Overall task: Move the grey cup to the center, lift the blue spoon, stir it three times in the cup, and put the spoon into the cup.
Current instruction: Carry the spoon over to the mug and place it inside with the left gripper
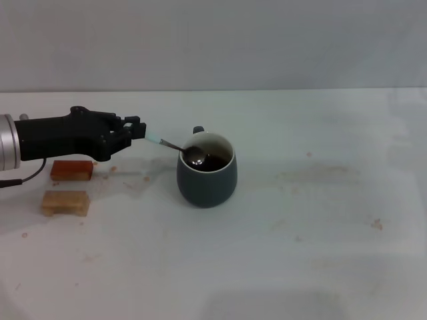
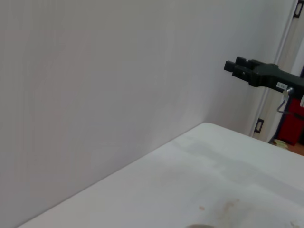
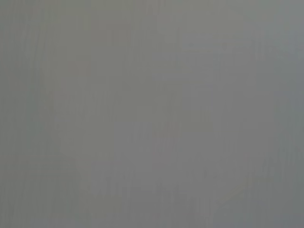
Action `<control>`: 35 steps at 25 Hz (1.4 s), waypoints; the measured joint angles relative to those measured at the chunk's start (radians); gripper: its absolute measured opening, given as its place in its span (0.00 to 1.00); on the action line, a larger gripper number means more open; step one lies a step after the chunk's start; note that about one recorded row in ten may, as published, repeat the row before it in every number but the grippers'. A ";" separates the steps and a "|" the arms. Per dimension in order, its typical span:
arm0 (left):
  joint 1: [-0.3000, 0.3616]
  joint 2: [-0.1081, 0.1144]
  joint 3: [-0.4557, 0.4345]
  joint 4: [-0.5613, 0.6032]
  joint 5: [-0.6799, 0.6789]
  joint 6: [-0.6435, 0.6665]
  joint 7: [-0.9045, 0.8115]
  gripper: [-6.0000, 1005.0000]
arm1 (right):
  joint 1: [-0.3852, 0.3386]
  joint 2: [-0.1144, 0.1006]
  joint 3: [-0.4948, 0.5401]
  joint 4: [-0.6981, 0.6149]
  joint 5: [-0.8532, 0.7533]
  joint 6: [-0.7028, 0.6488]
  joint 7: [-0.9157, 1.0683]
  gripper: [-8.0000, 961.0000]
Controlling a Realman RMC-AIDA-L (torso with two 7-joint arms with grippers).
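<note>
Jaws of my left gripper [image 1: 141, 130] are clenched on the blue spoon [image 1: 175, 148] by its pale handle tip. On the bench [image 1: 300, 253], the grey cup [image 1: 207, 170] stands near centre, rightward of the jaws. Spoon's long axis slopes down-right, bowl at the cup's mouth (right arm out of view).

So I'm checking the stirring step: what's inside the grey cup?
The blue spoon's metal bowl is at the mouth, above the dark liquid inside the grey cup; the left gripper holds its handle. The bottom is hidden.
</note>
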 joint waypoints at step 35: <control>-0.018 -0.006 0.397 0.163 0.002 -0.177 -0.146 0.15 | -0.029 0.003 -0.011 0.012 0.000 -0.003 0.000 0.57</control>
